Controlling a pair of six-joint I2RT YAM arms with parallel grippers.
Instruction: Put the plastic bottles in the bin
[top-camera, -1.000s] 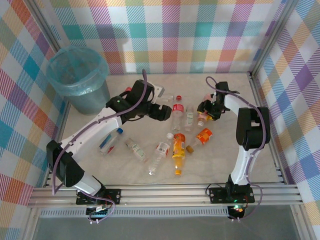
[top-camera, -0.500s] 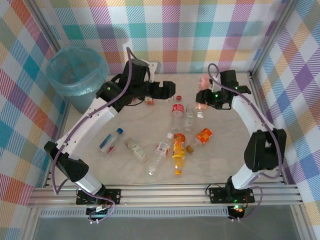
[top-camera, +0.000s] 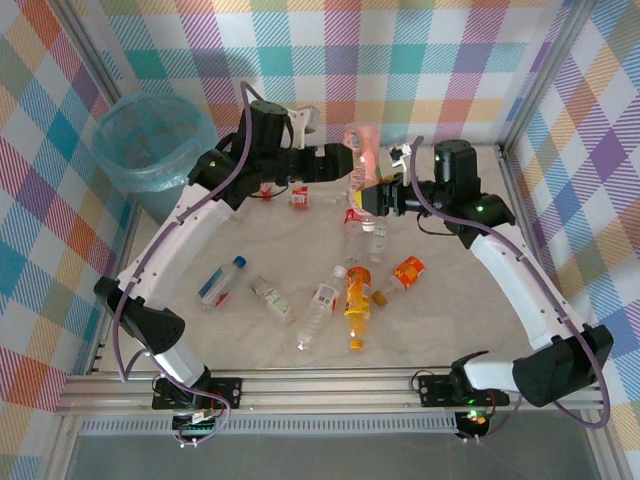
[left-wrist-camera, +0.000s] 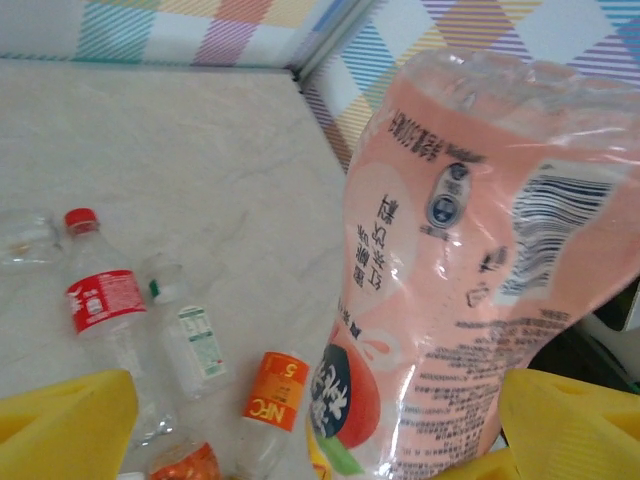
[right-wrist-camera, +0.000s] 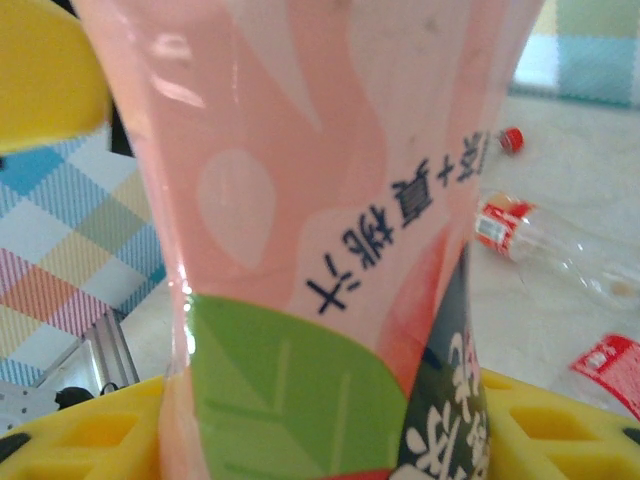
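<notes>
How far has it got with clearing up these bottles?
Done: nothing that I can see; the bin looks empty from above. In hand: the right end effector holds the pink bottle up in the air, shut on it, with the open left end effector close beside it. Left: carrying that bottle to the bin, plus the other bottles scattered on the table.

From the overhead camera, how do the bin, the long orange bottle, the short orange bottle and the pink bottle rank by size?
1. bin, by far
2. long orange bottle
3. short orange bottle
The pink bottle is held up nearer the camera, so I won't rank it.
</notes>
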